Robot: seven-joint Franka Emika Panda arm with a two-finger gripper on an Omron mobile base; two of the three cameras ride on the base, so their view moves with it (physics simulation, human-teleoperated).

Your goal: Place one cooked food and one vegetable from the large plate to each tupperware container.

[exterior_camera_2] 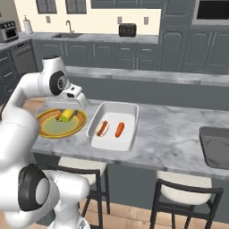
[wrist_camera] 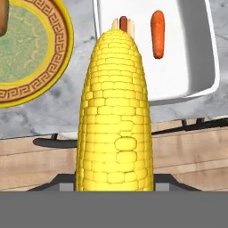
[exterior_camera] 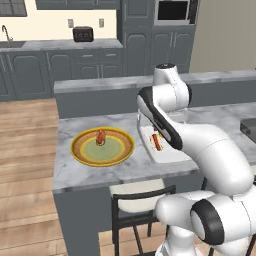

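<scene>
My gripper (exterior_camera_2: 67,108) is shut on a yellow corn cob (wrist_camera: 116,116), held in the air by the right side of the large plate (exterior_camera_2: 53,129), towards the white tupperware container (exterior_camera_2: 127,112). That container holds a hot dog (exterior_camera_2: 103,128) and a carrot (exterior_camera_2: 119,129). The hot dog (wrist_camera: 124,22) and carrot (wrist_camera: 157,33) also show past the cob's tip. On the large plate (exterior_camera: 82,150) lies one reddish-brown cooked piece (exterior_camera: 101,137). The dark grey tupperware container (exterior_camera_2: 217,150) sits far right on the counter.
The grey marble counter (exterior_camera_2: 170,138) has a raised ledge behind it. Two stools (exterior_camera_2: 188,192) stand under its front edge, above a wooden floor. My own arm hides part of the white container (exterior_camera: 170,155) in the left base view.
</scene>
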